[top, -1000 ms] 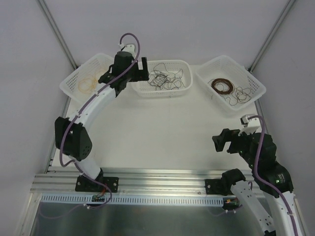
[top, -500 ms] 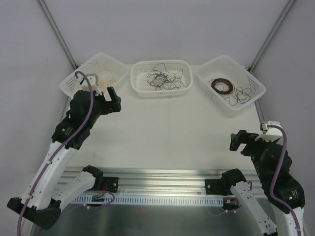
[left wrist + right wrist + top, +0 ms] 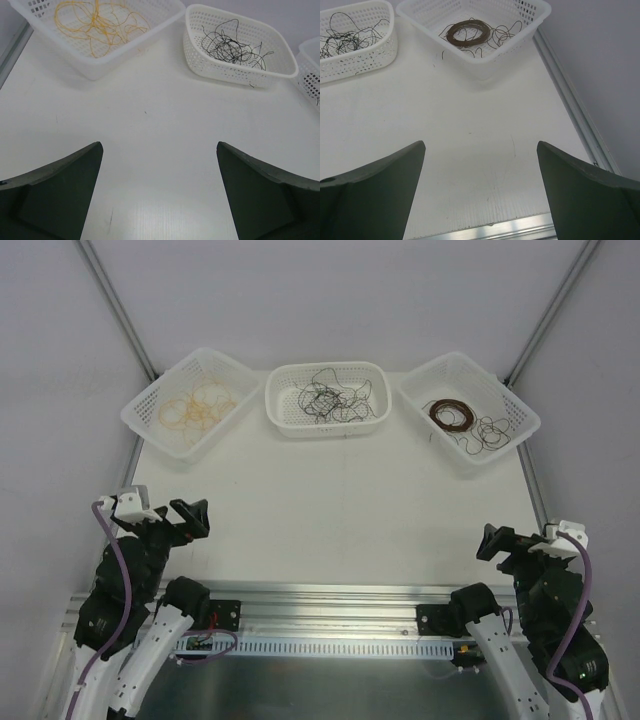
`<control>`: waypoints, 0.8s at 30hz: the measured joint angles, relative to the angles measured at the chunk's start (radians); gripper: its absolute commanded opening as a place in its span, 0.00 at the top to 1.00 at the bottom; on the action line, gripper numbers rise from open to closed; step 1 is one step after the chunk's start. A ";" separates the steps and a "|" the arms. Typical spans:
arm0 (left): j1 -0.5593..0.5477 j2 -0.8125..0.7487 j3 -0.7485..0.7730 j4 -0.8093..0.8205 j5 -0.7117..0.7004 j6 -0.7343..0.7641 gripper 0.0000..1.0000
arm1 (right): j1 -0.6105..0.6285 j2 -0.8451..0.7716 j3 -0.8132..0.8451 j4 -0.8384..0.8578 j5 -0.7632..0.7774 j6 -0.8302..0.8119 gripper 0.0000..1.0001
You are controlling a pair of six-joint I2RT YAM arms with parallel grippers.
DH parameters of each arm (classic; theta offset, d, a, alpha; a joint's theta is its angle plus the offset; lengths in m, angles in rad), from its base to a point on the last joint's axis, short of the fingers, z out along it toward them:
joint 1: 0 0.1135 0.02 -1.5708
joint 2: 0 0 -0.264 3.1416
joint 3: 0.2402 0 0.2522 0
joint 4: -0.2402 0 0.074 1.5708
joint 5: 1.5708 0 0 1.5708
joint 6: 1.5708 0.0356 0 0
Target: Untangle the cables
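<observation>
From above, you see hair-thin yellow cables [image 3: 195, 405], black cables [image 3: 325, 398] and coiled brown cables [image 3: 455, 418] lying in three perforated white baskets [image 3: 325, 427]. Your left wrist view shows the left tool [image 3: 159, 145] spread wide and empty over the smooth white counter [image 3: 160, 115]. In your right wrist view, the right tool [image 3: 480, 144] gapes likewise.

Plastic and metal
Perforated white plastic baskets [image 3: 325, 426]; smooth matt white table [image 3: 330, 500]; brushed aluminium rail [image 3: 330, 602] along the lower frame.

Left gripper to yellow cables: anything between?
Left wrist view: only bare table and a wall of the white basket separate the left gripper from the yellow cables.
</observation>
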 measured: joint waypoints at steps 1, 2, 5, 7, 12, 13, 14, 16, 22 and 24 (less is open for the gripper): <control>0.000 -0.040 -0.019 -0.004 -0.002 -0.005 0.01 | 0.002 -0.011 -0.012 0.002 0.006 -0.002 0.00; 0.000 -0.077 -0.039 -0.008 -0.005 -0.008 0.01 | 0.002 -0.015 -0.021 0.002 0.011 -0.002 0.00; 0.000 -0.147 -0.077 -0.018 -0.008 -0.018 0.01 | 0.004 -0.015 -0.044 0.008 0.026 -0.001 0.00; 0.000 -0.163 -0.095 -0.019 -0.012 -0.027 0.01 | 0.004 -0.015 -0.055 0.008 0.038 0.000 0.00; 0.000 -0.164 -0.128 -0.029 -0.033 -0.034 0.01 | 0.005 -0.015 -0.097 0.030 0.048 -0.002 0.00; 0.000 -0.164 -0.128 -0.030 -0.043 -0.034 0.01 | 0.005 -0.015 -0.104 0.033 0.048 -0.002 0.00; 0.000 -0.164 -0.128 -0.029 -0.053 -0.034 0.01 | 0.005 -0.015 -0.110 0.037 0.048 -0.002 0.00; 0.002 -0.164 -0.128 -0.031 -0.069 -0.034 0.01 | 0.005 -0.015 -0.117 0.043 0.044 -0.003 0.00; 0.034 -0.164 -0.128 -0.030 -0.092 -0.034 0.01 | 0.005 -0.015 -0.117 0.055 0.042 -0.007 0.01; 0.049 -0.164 -0.128 -0.031 -0.098 -0.034 0.01 | 0.005 -0.015 -0.117 0.055 0.040 -0.008 0.00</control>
